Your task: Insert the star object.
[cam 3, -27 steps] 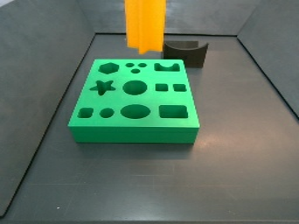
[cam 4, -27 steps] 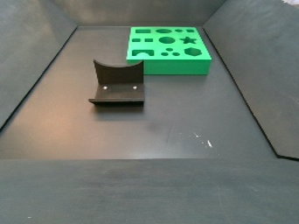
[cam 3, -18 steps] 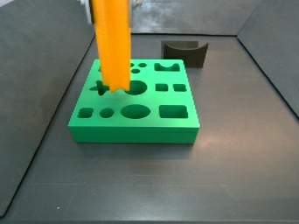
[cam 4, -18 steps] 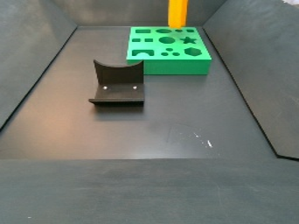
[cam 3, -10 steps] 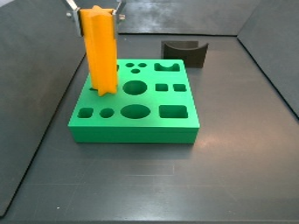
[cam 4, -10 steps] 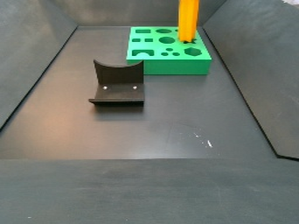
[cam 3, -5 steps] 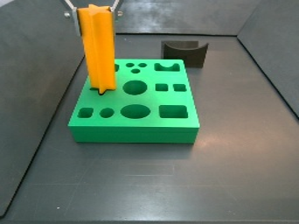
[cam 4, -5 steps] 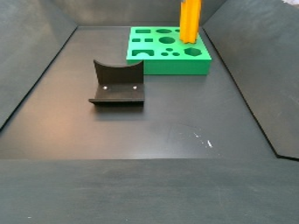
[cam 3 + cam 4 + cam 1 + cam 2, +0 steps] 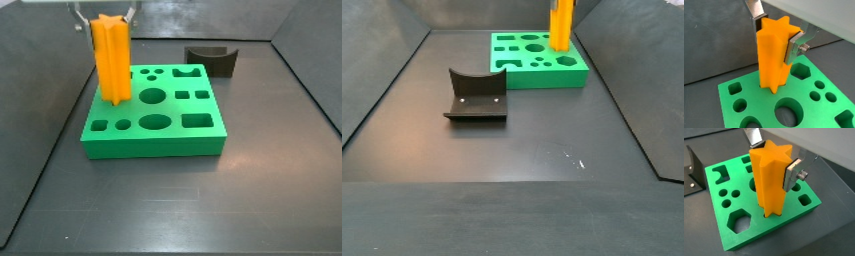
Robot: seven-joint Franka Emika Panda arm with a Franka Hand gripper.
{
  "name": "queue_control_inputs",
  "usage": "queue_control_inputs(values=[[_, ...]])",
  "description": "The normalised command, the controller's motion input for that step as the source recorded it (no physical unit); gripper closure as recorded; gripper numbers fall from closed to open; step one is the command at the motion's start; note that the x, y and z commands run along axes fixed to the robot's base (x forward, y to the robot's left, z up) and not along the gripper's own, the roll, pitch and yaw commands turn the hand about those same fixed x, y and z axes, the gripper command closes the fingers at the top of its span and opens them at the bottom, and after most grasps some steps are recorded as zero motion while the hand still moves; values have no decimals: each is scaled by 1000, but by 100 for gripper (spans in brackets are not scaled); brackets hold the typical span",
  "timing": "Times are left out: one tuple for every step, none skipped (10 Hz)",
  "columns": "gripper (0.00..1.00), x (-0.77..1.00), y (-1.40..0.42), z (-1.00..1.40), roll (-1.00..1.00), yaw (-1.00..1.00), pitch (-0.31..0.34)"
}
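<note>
The star object is a tall bright-orange ridged peg, held upright. The gripper is shut on its upper part, with a silver finger pressed on each side. The grip also shows in a wrist view. The peg's lower end meets the top of the green block at its left row of holes. It covers the star hole, and its depth cannot be told. The peg stands at the block's far right in a side view.
The dark fixture stands on the floor apart from the block; it also shows in a side view behind the block. The block has several other shaped holes. Grey walls enclose the floor on three sides.
The peg came in from above and went down to the star hole. In the last half second it stayed put while the green block turned and shifted slightly on the floor.
</note>
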Motion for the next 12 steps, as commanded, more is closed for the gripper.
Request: queue_control_inputs(values=[[100, -43, 0, -329, -91, 0, -216], [100, -43, 0, -217, -200, -37, -307], [100, -14, 71, -231, -307, -91, -301], [100, -74, 43, -223, -324, -160, -349], [100, -94, 37, -234, -310, -211, -357], [100, -46, 0, -363, -164, -240, -301], [100, -3, -29, -426, -3, -237, -186], [100, 0, -86, -440, 61, -189, -104], [100, 0, -154, -371, 176, -111, -21], [100, 26, -169, -183, 134, -134, 0], [100, 11, 0, 0, 0, -46, 0], [100, 0, 0, 0, 0, 0, 0]])
